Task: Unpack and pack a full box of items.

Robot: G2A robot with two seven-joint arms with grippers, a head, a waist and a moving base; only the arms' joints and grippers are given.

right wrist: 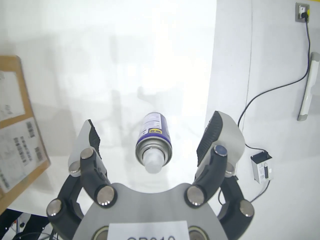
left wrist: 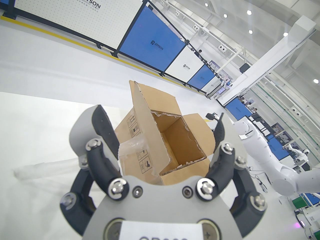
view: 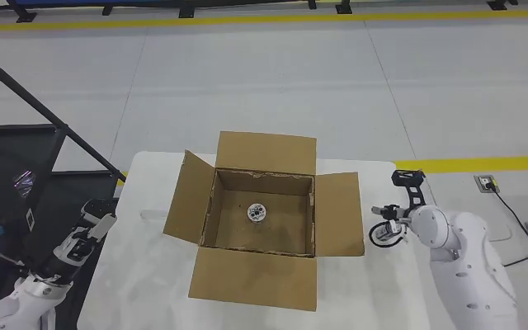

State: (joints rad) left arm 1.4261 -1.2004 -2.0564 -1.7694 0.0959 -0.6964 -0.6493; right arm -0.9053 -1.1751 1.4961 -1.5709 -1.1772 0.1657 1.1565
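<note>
Plainly, right gripper (right wrist: 152, 119) wide open and empty above upright spray can (right wrist: 153, 136).

**Fig. Camera set-up.**

**Top view:** cam above the arms, looking steeply down. This is the widest and farthest view. The open box (view: 264, 216) sits at frame centre, w/ the table (view: 148, 272) around it and the floor (view: 272, 82) across the upper half.

**Left wrist view:** cam just behind the left gripper (left wrist: 160, 116), facing almost level across the table at the box's side and open top. The hall (left wrist: 250, 38) lies beyond, and the right arm (left wrist: 262, 156) shows farther off.

**Right wrist view:** cam just behind the right gripper (right wrist: 152, 121), facing down at the tabletop from close up, w/ floor alongside.

**Shared:** the box appears in all three views; the right wrist view catches one flap (right wrist: 15, 126). The yellow floor line (view: 462, 163) and the socket (view: 485, 183) appear in the top and right wrist views.
</note>
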